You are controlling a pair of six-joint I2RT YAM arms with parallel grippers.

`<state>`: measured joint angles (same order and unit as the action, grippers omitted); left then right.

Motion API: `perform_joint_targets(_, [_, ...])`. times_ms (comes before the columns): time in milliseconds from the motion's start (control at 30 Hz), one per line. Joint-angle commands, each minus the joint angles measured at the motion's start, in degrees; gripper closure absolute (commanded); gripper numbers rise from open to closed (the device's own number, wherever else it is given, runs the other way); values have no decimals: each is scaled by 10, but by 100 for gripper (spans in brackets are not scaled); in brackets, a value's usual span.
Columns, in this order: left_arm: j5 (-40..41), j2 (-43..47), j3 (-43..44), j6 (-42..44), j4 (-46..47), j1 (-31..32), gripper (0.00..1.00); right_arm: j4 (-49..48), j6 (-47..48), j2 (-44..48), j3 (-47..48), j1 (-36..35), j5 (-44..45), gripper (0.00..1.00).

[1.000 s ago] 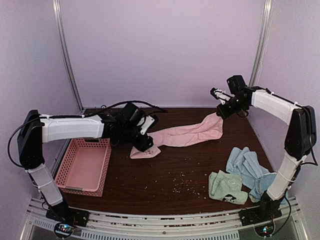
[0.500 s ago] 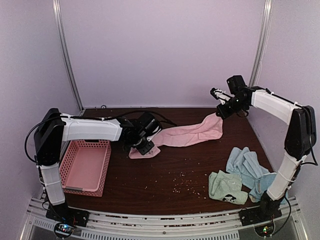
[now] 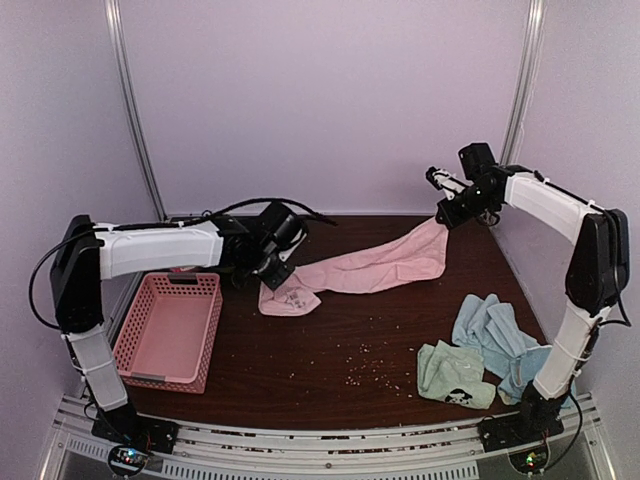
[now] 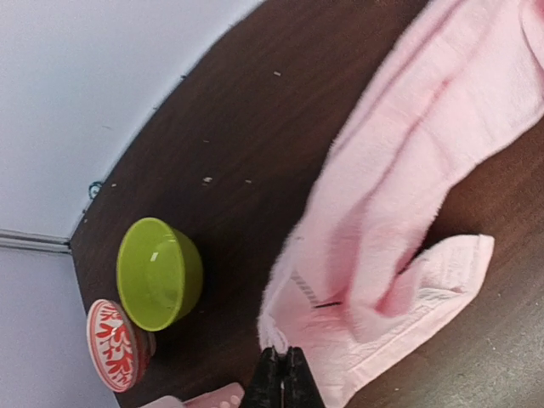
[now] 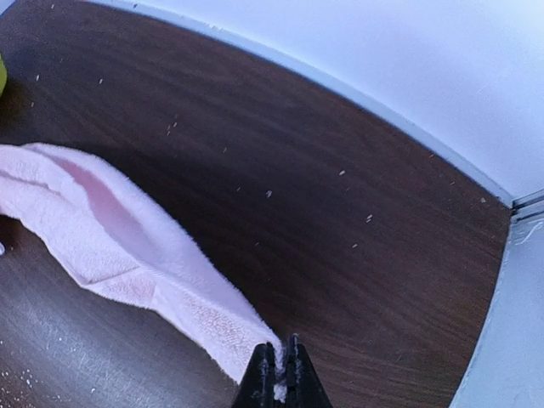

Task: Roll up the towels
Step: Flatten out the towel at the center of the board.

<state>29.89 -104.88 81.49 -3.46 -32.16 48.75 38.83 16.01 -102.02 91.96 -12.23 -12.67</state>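
Newly closed, left gripper (image 4: 280, 374) pinches pink towel (image 3: 380, 268) near pink basket (image 3: 160, 379); right gripper (image 5: 283, 365) clamps its other end.

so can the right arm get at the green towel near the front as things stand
Probably not yet: the right gripper is shut on the pink towel's corner, lifted at the back. The green towel lies uncovered near that arm's base, so it would likely have to let go first.

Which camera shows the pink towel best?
Top external: the whole pink towel shows, end to end. Left wrist gives only its crumpled, hemmed end; right wrist gives a long stretch from the corner pinched in that arm's shut jaws, but not the far end.
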Motion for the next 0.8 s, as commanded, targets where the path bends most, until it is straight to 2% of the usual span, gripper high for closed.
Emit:
perform_joint_targets(0, [6,83,59,0,9,-58,100,22,-11,-14,102,40,-8,100])
perform_joint_targets(167, [15,122,109,34,26,-74,100,45,-19,-32,189,74,-29,100])
perform_joint_targets(300, [14,144,137,47,25,-74,100,35,-38,-10,212,96,-53,100])
perform_joint_targets(500, [4,203,113,46,26,-74,100,20,-47,55,164,119,-94,100])
perform_joint_targets(767, [-53,314,12,21,44,-72,100,-24,-54,216,-2,121,-129,100])
